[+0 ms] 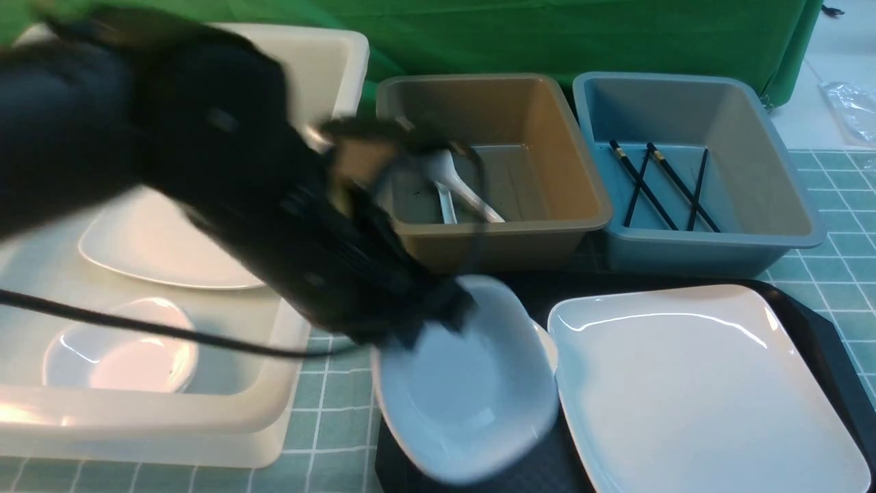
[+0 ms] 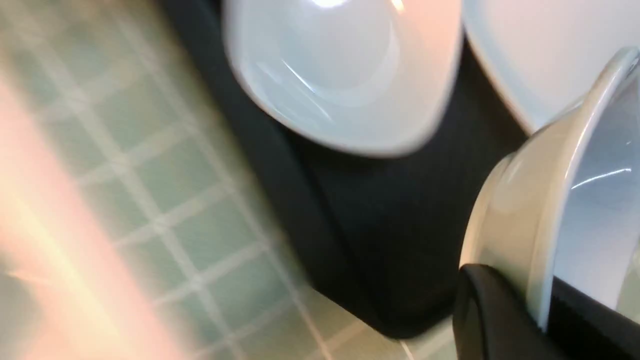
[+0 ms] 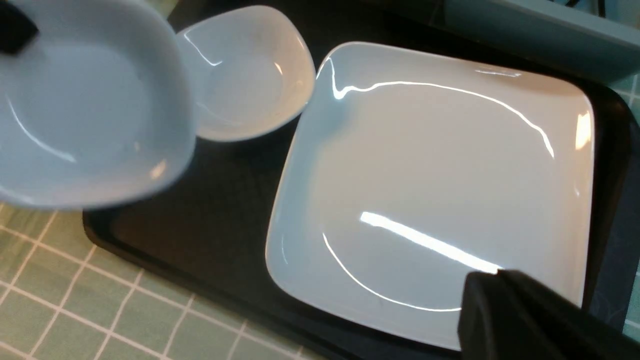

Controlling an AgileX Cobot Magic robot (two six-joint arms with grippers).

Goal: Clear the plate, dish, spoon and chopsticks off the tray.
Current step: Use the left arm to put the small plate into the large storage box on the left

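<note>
Held dish point(image 1: 465, 390), small deep white: raised + tilted over the tray's point(image 1: 825, 342) left edge, part of it out past the rim. Blurred in the front view. L gripper point(image 1: 438, 311) is clamped on its rim at the side nearest the tubs. The left wrist view shows a black finger point(image 2: 492, 320) pressed against the outer wall of the dish.

Second dish point(image 3: 250, 75), same kind, sits on the tray's far-left part, partly under the held one, just beside the plate point(image 1: 698, 383). Can't tell if they touch.

Plate is flat on the tray and fills most of its right half.

R gripper point(image 3: 525, 325): fingers clenched together, hanging over the plate's corner. Doesn't touch it. Not seen in the front view.

Behind the tray: brown tub point(image 1: 547, 137) w/ white spoons point(image 1: 462, 188) inside. Blue tub point(image 1: 753, 137) to its right w/ black chopsticks point(image 1: 647, 181) lying crossed on the bottom.

Left of the tray: white tub point(image 1: 328, 61) holding another plate point(image 1: 157, 246) + a small dish point(image 1: 116, 349).

All of it sits on a green checked mat point(image 1: 328, 404).
</note>
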